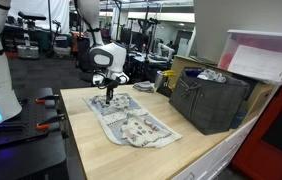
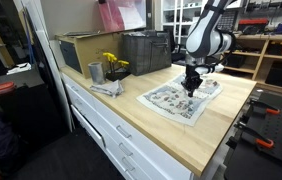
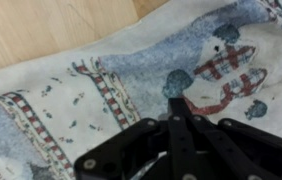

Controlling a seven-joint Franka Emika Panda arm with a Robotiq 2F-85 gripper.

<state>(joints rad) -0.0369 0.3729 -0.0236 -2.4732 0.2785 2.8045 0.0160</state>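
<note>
Gripper: black two-finger gripper (image 1: 108,97) (image 2: 192,88) (image 3: 176,98) at the end of a white robot arm (image 1: 105,55), pointing straight down in both exterior views.
Gripper state: fingers (image 3: 184,125) drawn fully together, tips meeting in a single point in the wrist view; cannot tell whether a pinch of fabric is caught between them.
Contact: none; fingertips a little above the pale printed fabric cloth (image 1: 133,127) (image 2: 173,101) (image 3: 71,100), beside a dark blue round motif and a red-striped figure in the print.
Cloth position: spread flat on the light wooden countertop (image 1: 99,152) (image 2: 171,138) (image 3: 41,28), roughly mid-surface, with the gripper hovering near one end of it. Bordered with a band of red and white squares; edge lying diagonally across the bare wood in the wrist view.
Behind the cloth: dark grey container (image 1: 211,102) (image 2: 146,50) against the wall side of the countertop, well apart from the gripper.
Beside the container: small grey metal cup (image 2: 95,72) next to a bunch of yellow-handled tools (image 2: 112,62), near the counter edge in an exterior view.
Above the container: clear plastic bin with a white lid (image 1: 266,55).
Below: white cabinet drawers (image 2: 106,125) under the countertop.
</note>
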